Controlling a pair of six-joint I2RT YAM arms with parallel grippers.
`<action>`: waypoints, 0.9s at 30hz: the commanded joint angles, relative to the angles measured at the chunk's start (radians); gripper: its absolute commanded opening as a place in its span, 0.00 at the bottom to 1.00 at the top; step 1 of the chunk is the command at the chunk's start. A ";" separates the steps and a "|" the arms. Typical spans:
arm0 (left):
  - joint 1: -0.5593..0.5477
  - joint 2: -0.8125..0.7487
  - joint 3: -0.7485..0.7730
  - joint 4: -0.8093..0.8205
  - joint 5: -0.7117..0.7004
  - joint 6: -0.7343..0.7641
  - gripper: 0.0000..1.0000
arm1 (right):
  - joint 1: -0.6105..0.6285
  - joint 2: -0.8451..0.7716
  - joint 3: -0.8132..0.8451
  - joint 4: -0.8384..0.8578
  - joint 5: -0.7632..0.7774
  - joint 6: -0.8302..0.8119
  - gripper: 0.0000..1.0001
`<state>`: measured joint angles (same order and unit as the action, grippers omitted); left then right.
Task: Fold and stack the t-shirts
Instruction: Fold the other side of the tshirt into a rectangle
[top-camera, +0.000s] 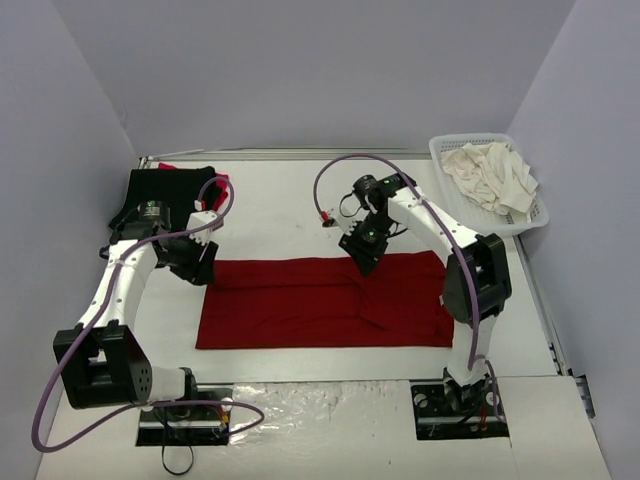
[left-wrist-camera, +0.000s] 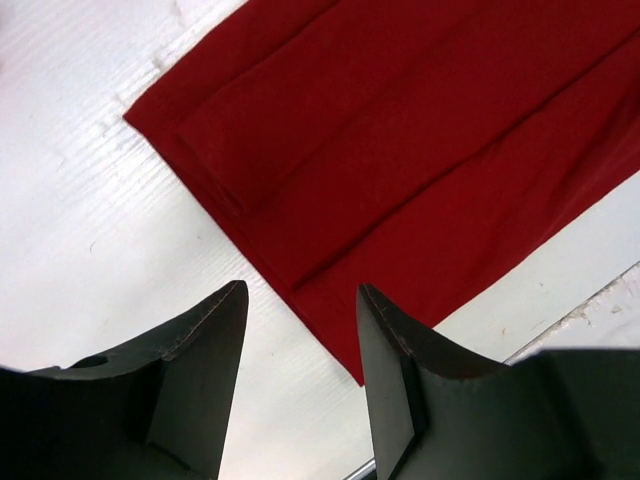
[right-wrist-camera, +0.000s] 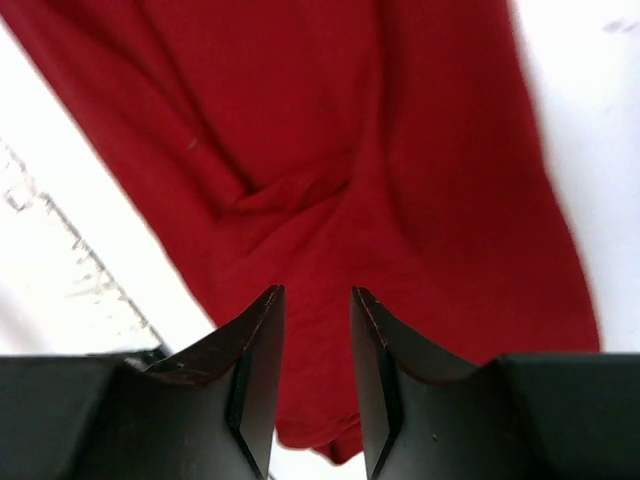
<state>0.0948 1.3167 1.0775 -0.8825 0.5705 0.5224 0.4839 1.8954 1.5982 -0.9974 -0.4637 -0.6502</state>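
The dark red t-shirt (top-camera: 320, 305) lies flat in the middle of the desk (top-camera: 280, 210), folded into a long band that runs left to right, with a lengthwise fold ridge along it. In the far left corner lies a black t-shirt (top-camera: 165, 195); a sliver of bright red cloth (top-camera: 222, 181) shows at its right edge, too little to tell its shape. In the far right corner a white lattice basket (top-camera: 437, 150) holds crumpled cream-white cloth (top-camera: 490, 172), well apart from the band. The left end effector (top-camera: 203, 262) hangs at the band's far left corner. In the left wrist view it (left-wrist-camera: 300, 290) is parted by a small gap with nothing between the fingers, bare desk below them and the dark red t-shirt (left-wrist-camera: 420, 150) just beyond. The right end effector (top-camera: 362, 258) sits over the band's far edge, and its arm covers part of the band's right end from above. In the right wrist view it (right-wrist-camera: 315, 292) is parted by a narrow gap and grips nothing, with rumpled folds of the dark red t-shirt (right-wrist-camera: 400, 150) beneath. Whether its tips touch the cloth cannot be told.
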 joint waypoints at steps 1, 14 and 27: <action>0.002 0.044 0.074 -0.033 0.086 0.039 0.47 | -0.005 0.109 0.080 -0.020 -0.006 0.030 0.29; 0.002 0.085 0.029 0.005 0.063 0.031 0.47 | -0.002 0.370 0.327 -0.093 -0.032 -0.032 0.32; 0.005 0.081 0.015 0.008 0.048 0.016 0.48 | 0.042 0.439 0.321 -0.110 -0.092 -0.077 0.32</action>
<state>0.0948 1.4185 1.0985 -0.8715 0.6201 0.5407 0.5056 2.3310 1.9186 -1.0355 -0.5251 -0.7055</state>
